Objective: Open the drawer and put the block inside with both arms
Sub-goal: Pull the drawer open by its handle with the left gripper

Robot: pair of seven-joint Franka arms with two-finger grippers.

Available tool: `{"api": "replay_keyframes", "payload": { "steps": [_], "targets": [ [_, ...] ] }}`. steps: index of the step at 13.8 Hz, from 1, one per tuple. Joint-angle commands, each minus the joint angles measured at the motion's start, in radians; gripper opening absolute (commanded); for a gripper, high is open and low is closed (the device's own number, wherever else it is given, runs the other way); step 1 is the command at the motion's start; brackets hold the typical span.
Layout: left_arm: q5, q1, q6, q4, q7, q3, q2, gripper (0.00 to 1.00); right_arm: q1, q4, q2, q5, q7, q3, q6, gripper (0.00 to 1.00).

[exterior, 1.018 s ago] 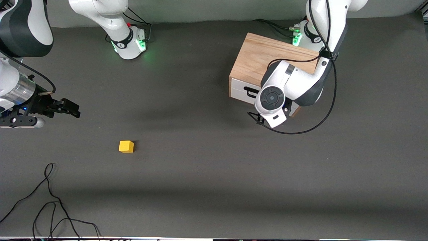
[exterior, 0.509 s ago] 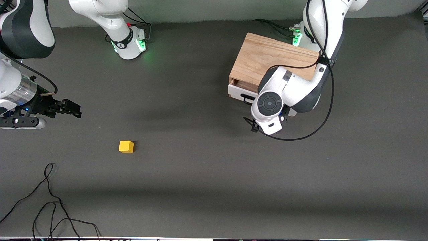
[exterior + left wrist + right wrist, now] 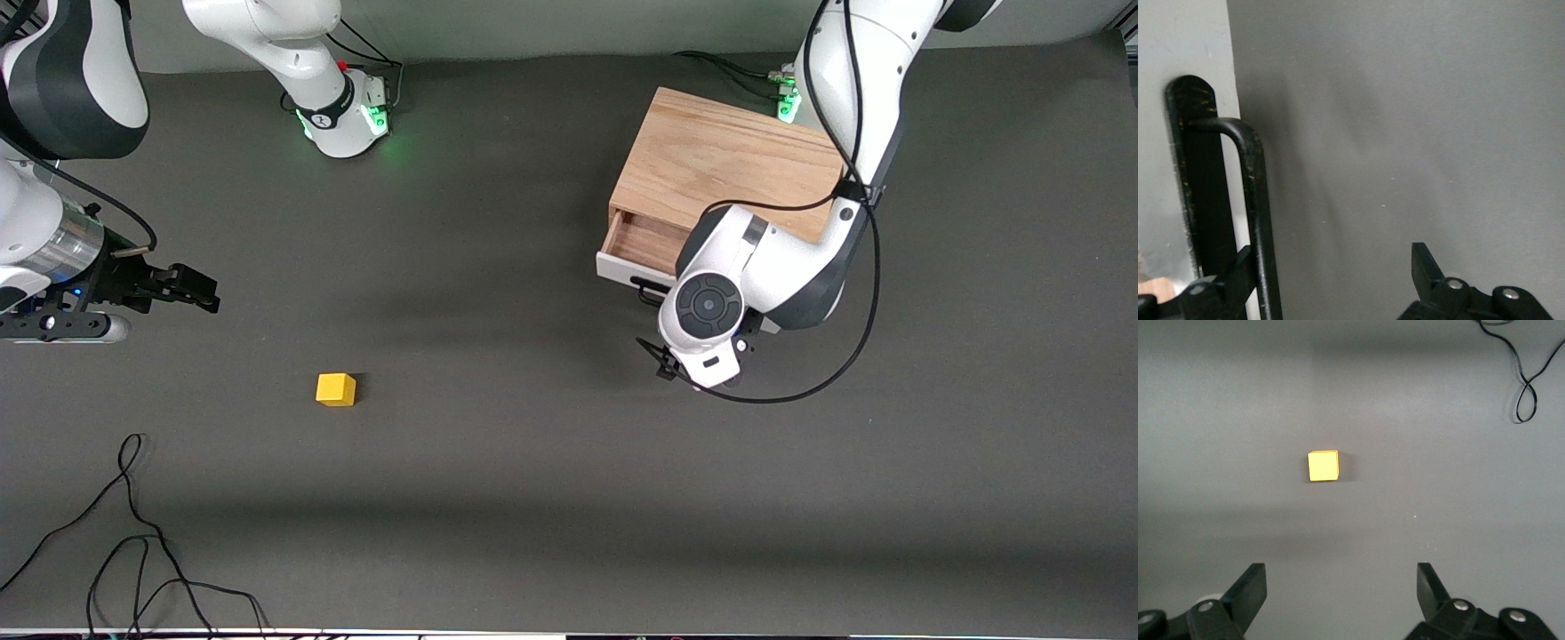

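The drawer (image 3: 642, 242) stands partly open in the light wooden box (image 3: 729, 156), showing its reddish-brown inside. My left gripper (image 3: 1331, 252) is open at the drawer's white front (image 3: 1178, 47). One finger (image 3: 1238, 267) sits between the black wire handle (image 3: 1255, 180) and the panel; the other is well apart. In the front view the left wrist (image 3: 707, 307) hides this gripper. The yellow block (image 3: 336, 389) lies on the table toward the right arm's end, also in the right wrist view (image 3: 1323, 466). My right gripper (image 3: 206, 294) is open and empty, up in the air, apart from the block.
Loose black cables (image 3: 133, 533) lie on the dark table near the front camera at the right arm's end; they also show in the right wrist view (image 3: 1525, 383). The left arm's cable (image 3: 827, 364) loops beside the drawer.
The drawer has slid out of the box toward the front camera, with my left wrist moving the same way. My right gripper has barely shifted. The block has not moved.
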State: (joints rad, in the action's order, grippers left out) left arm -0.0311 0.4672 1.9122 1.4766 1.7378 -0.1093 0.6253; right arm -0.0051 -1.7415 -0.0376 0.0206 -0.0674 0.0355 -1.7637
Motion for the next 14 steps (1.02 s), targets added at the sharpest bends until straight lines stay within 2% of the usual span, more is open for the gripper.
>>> {"api": "replay_keyframes", "payload": {
  "steps": [1, 14],
  "targets": [
    [0.02, 0.002, 0.051, -0.108, -0.012, 0.007, 0.066, 1.0, 0.011, 0.022, -0.016, 0.009, 0.018, 0.0, -0.008, 1.0],
    [0.042, 0.002, 0.304, -0.114, 0.0, 0.03, 0.079, 1.0, 0.017, 0.083, -0.082, 0.012, 0.017, 0.001, -0.008, 1.0]
  ]
}}
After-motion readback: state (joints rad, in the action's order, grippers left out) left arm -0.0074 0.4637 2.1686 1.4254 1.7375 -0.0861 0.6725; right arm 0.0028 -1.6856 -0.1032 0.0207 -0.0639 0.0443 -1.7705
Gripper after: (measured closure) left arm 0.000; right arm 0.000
